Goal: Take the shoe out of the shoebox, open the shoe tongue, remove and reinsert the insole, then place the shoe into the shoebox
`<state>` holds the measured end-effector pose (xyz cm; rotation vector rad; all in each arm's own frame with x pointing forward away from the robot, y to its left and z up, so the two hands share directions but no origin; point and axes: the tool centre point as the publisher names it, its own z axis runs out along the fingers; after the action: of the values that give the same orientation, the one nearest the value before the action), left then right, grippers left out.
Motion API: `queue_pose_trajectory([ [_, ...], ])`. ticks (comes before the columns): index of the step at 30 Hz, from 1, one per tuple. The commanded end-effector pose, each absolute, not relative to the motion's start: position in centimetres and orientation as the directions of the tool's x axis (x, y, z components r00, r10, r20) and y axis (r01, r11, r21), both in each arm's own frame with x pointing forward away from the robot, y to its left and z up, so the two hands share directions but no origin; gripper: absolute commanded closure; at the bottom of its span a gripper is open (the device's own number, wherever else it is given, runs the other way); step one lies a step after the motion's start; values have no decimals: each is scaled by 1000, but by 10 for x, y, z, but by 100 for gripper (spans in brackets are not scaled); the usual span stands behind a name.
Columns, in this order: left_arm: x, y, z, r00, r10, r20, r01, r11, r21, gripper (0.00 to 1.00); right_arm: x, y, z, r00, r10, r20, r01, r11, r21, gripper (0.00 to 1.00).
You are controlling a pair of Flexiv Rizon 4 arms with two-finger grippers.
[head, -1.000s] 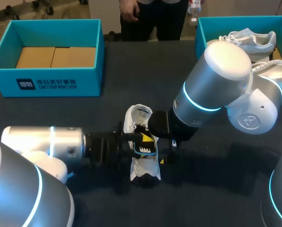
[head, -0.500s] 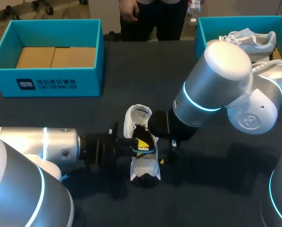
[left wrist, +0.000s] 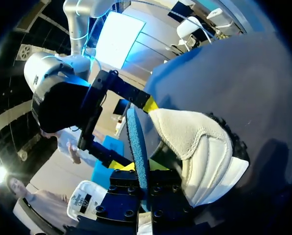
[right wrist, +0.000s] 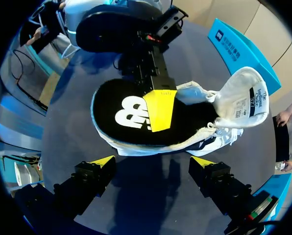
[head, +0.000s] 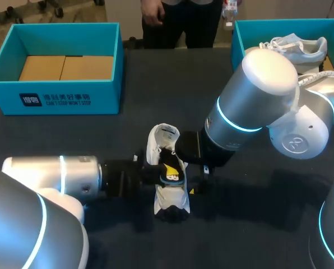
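A white shoe (head: pixel 168 193) lies on the dark table's middle, its tongue (head: pixel 166 134) folded up and back. The black insole (right wrist: pixel 131 115), with a white logo and blue underside, stands tilted in the shoe's opening, partly raised. My left gripper (head: pixel 166 171) comes in from the left and is shut on the insole; in the left wrist view the insole's blue edge (left wrist: pixel 137 147) runs up from between its fingers. My right gripper (right wrist: pixel 153 161) is open beside the shoe (right wrist: pixel 209 134), with nothing between its fingers.
A teal shoebox (head: pixel 55 98) with a bare cardboard floor stands at the back left. Another teal box (head: pixel 240 39) at the back right holds a second white shoe (head: pixel 296 45). My right arm (head: pixel 251 106) hangs over the table to the shoe's right.
My left gripper has closed on the insole and its arm has shifted slightly to the front. The right arm and the shoe have stayed put.
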<state>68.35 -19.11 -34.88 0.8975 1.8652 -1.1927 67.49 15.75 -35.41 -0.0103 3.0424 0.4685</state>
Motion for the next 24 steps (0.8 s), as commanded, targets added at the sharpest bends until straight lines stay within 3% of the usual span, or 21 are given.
queue_pose_trajectory([
  [1,687,-197,-352,-500,169,-849,834,356,-421,100,674,157,-355,-998,3,-66,-17,954,301,0],
  [6,677,-186,-335,-524,134,-841,820,347,-455,96,674,157,-355,-998,3,-66,-17,954,301,0],
  [7,673,-183,-330,-531,121,-839,816,337,-469,73,674,157,-355,-998,3,-66,-17,954,301,0],
  [10,667,-178,-323,-543,111,-832,810,332,-484,55,674,157,-355,-998,3,-66,-17,954,301,0],
  [14,661,-176,-316,-548,128,-827,809,334,-484,60,674,157,-355,-998,3,-66,-17,954,301,0],
  [16,659,-176,-314,-548,138,-825,812,324,-485,74,674,157,-355,-998,3,-66,-17,954,301,0],
  [18,660,-176,-314,-546,142,-826,815,321,-483,100,674,157,-355,-998,3,-66,-17,954,301,0],
  [24,665,-186,-329,-528,181,-829,830,317,-459,100,674,157,-355,-998,3,-66,-17,954,301,0],
])
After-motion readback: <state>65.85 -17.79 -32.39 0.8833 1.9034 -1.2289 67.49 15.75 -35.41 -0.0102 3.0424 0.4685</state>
